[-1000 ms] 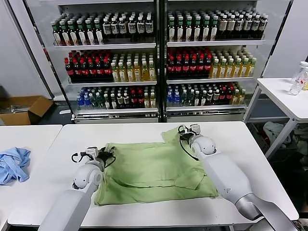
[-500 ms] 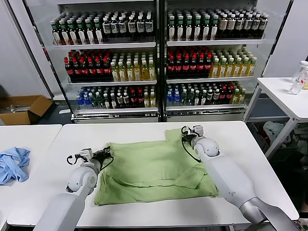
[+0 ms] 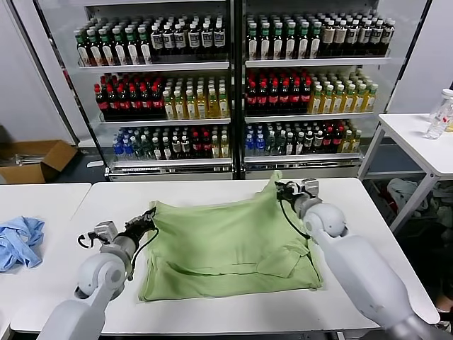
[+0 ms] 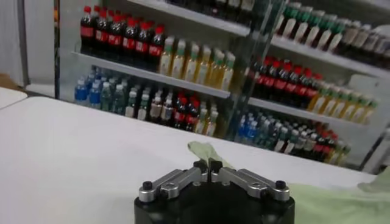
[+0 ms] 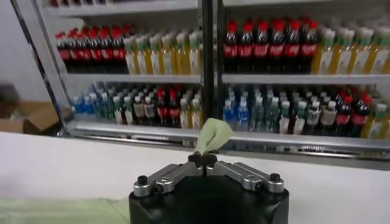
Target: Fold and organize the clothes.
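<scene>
The light green polo shirt (image 3: 226, 241) lies partly folded on the white table (image 3: 212, 315), its far edge lifted and stretched between both grippers. My left gripper (image 3: 145, 215) is shut on the shirt's far left corner, which shows as a green tip in the left wrist view (image 4: 206, 152). My right gripper (image 3: 282, 188) is shut on the far right corner, a green tuft in the right wrist view (image 5: 213, 135). The print on the front is hidden.
A light blue garment (image 3: 18, 241) lies on the neighbouring table at the left. Glass-door coolers full of bottles (image 3: 226, 78) stand behind the table. A second white table (image 3: 417, 138) with bottles stands at the right. A cardboard box (image 3: 32, 159) sits on the floor at the left.
Both grippers have moved mainly up, the right one a little more than the left. The shirt's far edge has been pulled taut and raised between them.
</scene>
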`<action>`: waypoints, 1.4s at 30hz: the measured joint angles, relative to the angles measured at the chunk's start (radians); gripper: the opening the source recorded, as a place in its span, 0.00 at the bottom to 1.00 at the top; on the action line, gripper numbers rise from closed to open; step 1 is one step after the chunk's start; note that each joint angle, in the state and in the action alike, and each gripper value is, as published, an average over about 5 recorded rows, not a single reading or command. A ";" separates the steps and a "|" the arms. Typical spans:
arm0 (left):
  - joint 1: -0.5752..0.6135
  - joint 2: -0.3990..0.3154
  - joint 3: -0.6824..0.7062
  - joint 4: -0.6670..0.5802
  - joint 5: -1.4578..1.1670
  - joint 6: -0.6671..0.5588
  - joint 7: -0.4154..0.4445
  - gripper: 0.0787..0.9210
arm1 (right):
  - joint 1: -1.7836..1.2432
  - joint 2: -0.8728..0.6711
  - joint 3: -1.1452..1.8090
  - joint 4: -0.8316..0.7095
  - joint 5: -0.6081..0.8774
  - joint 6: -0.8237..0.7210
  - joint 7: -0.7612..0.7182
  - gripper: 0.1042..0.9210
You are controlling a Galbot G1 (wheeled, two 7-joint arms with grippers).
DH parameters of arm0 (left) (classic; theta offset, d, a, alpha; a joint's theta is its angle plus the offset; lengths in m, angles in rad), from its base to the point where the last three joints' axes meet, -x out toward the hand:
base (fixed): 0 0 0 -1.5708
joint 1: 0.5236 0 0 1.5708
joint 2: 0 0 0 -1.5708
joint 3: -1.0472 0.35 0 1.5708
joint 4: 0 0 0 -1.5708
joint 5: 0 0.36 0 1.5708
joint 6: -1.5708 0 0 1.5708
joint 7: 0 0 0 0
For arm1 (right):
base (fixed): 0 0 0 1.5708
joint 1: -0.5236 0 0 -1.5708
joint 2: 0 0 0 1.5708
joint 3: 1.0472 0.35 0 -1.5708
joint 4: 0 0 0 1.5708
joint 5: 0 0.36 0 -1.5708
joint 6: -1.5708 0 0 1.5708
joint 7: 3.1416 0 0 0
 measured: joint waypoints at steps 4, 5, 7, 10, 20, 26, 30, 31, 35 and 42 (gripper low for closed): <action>0.068 0.001 -0.025 -0.077 -0.006 0.007 0.002 0.01 | -0.101 -0.053 0.060 0.125 0.002 0.003 0.009 0.00; 0.086 0.003 -0.029 -0.094 -0.006 0.009 0.002 0.01 | -0.129 -0.063 0.076 0.155 0.001 0.003 0.012 0.00; 0.122 0.007 -0.036 -0.126 -0.001 0.016 0.004 0.01 | -0.189 -0.079 0.108 0.212 -0.004 0.003 0.016 0.00; 0.172 0.013 -0.041 -0.160 0.016 0.028 0.006 0.01 | -0.282 -0.094 0.157 0.288 -0.015 0.003 0.019 0.00; 0.253 0.012 -0.034 -0.188 0.131 0.057 0.034 0.01 | -0.552 -0.095 0.267 0.417 -0.094 -0.003 0.030 0.04; 0.279 -0.010 -0.021 -0.187 0.231 0.049 0.036 0.14 | -0.635 -0.086 0.297 0.454 -0.138 -0.016 0.035 0.22; 0.296 -0.035 -0.022 -0.187 0.296 0.042 0.016 0.28 | -0.674 -0.088 0.314 0.473 -0.159 -0.019 0.034 0.36; 0.299 -0.041 -0.023 -0.185 0.310 0.042 0.009 0.31 | -0.682 -0.089 0.317 0.477 -0.163 -0.020 0.033 0.40; 0.303 -0.067 -0.023 -0.169 0.356 0.048 -0.020 0.45 | -0.705 -0.090 0.324 0.487 -0.175 -0.024 0.033 0.54; 0.316 -0.106 -0.009 -0.157 0.387 0.079 -0.043 0.65 | -0.728 -0.094 0.330 0.503 -0.186 -0.028 0.033 0.78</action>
